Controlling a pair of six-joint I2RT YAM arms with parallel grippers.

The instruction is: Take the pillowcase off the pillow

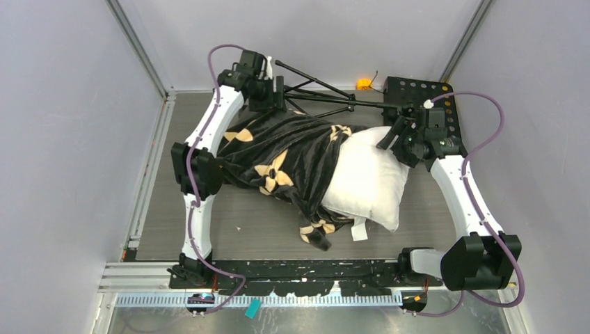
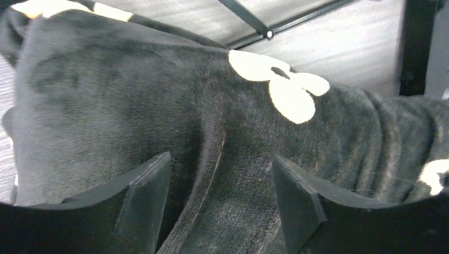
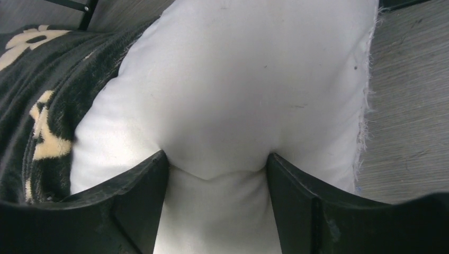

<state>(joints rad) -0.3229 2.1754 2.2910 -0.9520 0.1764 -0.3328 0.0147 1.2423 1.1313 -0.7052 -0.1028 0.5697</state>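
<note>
- The pillow lies across the middle of the grey table, tilted a bit, with its right half bare and white.
- The pillowcase is on the left half only (black plush with tan flowers). It is bunched up in folds, and a tail of it drapes off the pillow's near corner onto the table.
- The left gripper is down on the far-left end of the pillowcase. Its fingers are apart with plush between them, and a raised fold of fabric runs up through the gap. They look pressed in but not pinched onto the fold.
- The right gripper is on the pillow's bare far-right corner. Its fingers are spread wide but dug in, and a fat wad of white cushion fills the gap, squeezed against both inner faces and creased at the tips.
- The frayed side seam of the pillow shows in the right wrist view.
- A black tripod lies at the back of the table, with a perforated black plate in the far right corner.
</note>
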